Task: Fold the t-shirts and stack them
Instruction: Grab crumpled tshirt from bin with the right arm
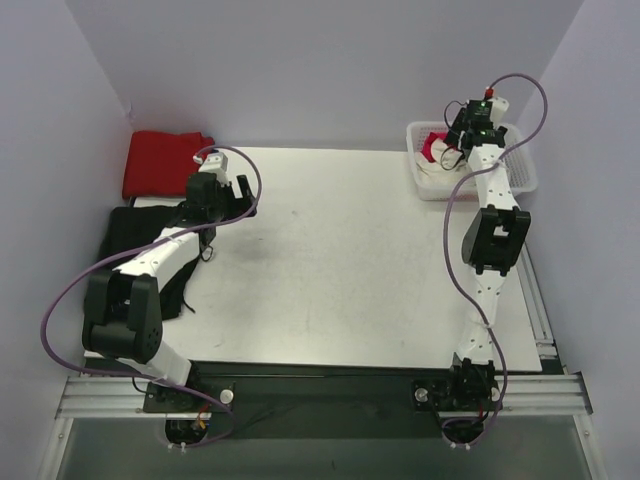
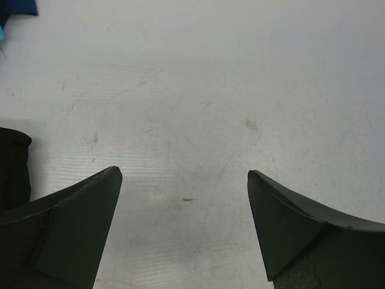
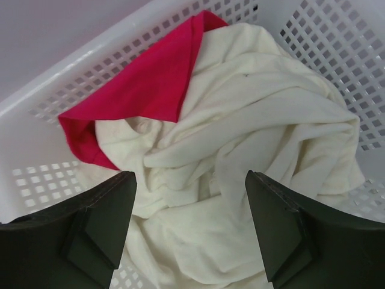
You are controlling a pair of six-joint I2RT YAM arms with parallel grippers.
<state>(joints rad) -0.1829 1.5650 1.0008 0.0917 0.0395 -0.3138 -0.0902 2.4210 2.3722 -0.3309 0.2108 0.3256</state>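
My right gripper point(image 3: 189, 180) hangs over the white basket point(image 3: 337, 36), jaws spread and empty. The cream t-shirt point(image 3: 252, 120) and magenta-pink t-shirt point(image 3: 144, 84) lie crumpled inside. My left gripper point(image 2: 183, 177) hovers over the table point(image 2: 240, 78), jaws spread. One red t-shirt point(image 1: 165, 162) appears folded; most work remains.

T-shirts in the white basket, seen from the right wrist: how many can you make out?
2. A cream-white one fills most of the basket. A magenta-pink one lies over its upper-left part, against the basket wall. Others may be hidden underneath.
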